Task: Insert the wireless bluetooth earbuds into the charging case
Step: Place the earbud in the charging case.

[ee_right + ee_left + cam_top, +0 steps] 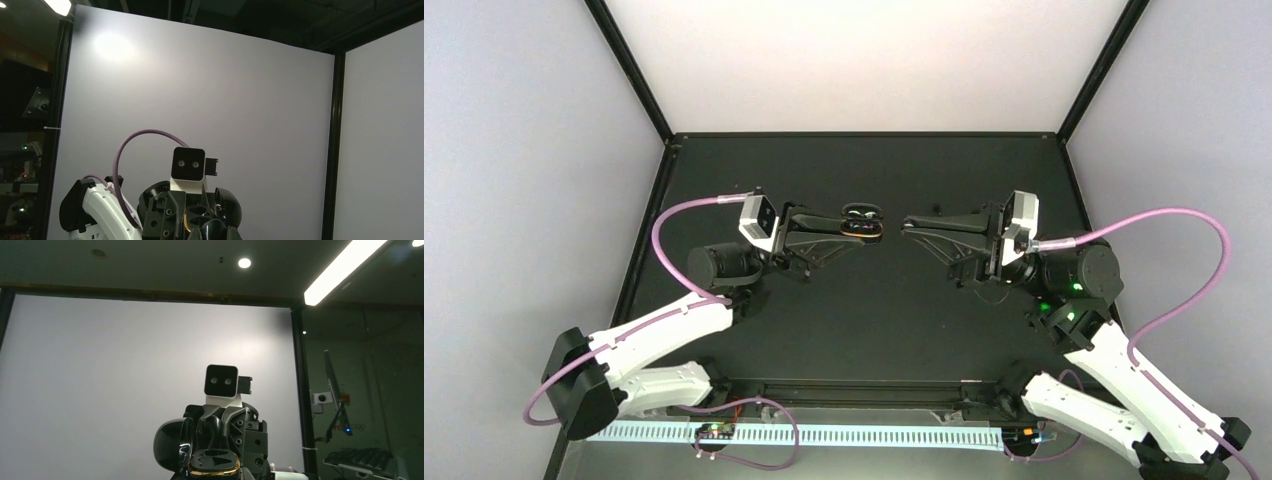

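Note:
The charging case (864, 219) here is glossy black with a gold rim. It is held in the air by my left gripper (862, 228), which is shut on it. Its lid (185, 439) stands open, and dark hollows show inside the base (213, 461). My right gripper (908, 222) faces it from the right, a short gap away. It is shut on a small glossy black earbud (213, 227), which shows between its fingertips. From the left wrist view the earbud (220, 427) hangs just above and beyond the case. The case (196, 216) shows just behind the earbud. A second earbud lies on the table just beyond my right gripper's fingers.
Both arms are raised over the middle of the black table (864, 330). White walls and black corner posts (629, 65) close in the cell. A pale slotted strip (824, 436) runs along the near edge between the arm bases.

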Controlling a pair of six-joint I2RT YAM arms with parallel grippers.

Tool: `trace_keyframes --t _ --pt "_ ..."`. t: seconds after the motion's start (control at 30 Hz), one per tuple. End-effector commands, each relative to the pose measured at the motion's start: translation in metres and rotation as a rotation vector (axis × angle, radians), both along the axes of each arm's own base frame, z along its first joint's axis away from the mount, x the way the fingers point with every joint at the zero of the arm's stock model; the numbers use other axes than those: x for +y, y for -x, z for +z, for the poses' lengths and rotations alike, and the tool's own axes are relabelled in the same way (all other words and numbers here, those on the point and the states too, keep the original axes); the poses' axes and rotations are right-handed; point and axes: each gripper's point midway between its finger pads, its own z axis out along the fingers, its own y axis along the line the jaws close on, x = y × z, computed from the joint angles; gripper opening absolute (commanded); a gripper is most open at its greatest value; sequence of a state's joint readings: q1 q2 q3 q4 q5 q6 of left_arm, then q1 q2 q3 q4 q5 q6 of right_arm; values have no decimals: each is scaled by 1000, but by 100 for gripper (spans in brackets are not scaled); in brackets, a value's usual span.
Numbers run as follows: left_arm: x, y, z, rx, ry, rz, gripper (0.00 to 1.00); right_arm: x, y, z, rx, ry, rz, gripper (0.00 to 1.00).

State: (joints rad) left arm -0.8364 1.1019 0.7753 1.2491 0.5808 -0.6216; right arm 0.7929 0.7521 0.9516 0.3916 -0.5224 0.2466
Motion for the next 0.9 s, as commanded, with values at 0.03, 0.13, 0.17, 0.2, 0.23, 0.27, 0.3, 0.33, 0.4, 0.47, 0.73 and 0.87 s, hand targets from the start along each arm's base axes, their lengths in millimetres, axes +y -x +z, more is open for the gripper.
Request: trace_keyframes --t 0.03,0.13,0.17,0.2,0.23,0.27,0.3,0.33,0.4,0.47,0.73,0.87 --pt "-2 20 15 -52 33 -94 1 -8 16 12 -97 -31 4 1" --pt "-7 21 14 -45 25 -109 2 -10 16 12 -103 -31 -2 1" --pt "-8 21 14 -44 23 -114 1 -10 17 12 -103 -33 -3 1" --pt "-10 21 12 -41 17 -118 2 -10 17 12 -104 -34 0 1" --pt "-12 21 12 -39 15 -121 2 -11 19 13 -107 -36 4 1" --pt "-13 21 12 -38 13 -124 2 -11 20 13 -107 -35 9 1" --pt "-14 21 11 -39 11 -126 2 -11 20 14 -107 -35 14 1" --pt "-16 21 11 -38 11 -128 1 -10 21 14 -106 -33 20 1" --pt "-18 21 10 -39 8 -129 2 -9 22 13 -103 -28 34 1" --pt "-19 21 10 -40 7 -132 2 -7 22 11 -95 -20 47 1" --pt "-25 23 11 -45 -1 -152 2 -4 22 6 -87 7 54 1" --pt "-26 24 11 -49 -2 -157 2 -3 21 4 -82 11 55 1"
